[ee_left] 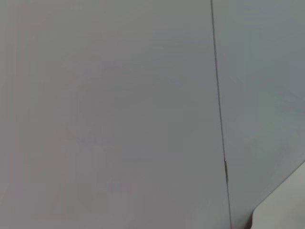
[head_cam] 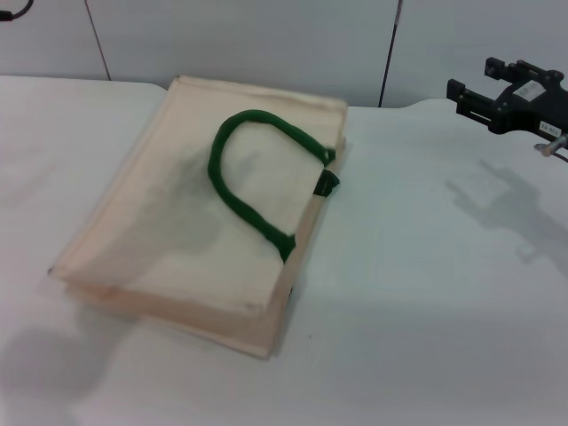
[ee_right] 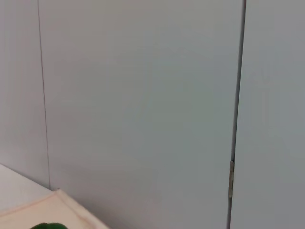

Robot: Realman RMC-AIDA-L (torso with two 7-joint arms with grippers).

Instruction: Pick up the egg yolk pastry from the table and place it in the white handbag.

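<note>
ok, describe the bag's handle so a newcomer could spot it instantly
On the white table, the white handbag lies flat, left of centre in the head view. Across its upper face runs a thick dark green rope handle, curved into an arch that ends at the bag's right edge. It is the only saturated colour here; the black right gripper sits apart at the far right.

Right tool [head_cam: 510, 96] black, angular bracketed frame, white label, perhaps a silver bolt
</note>
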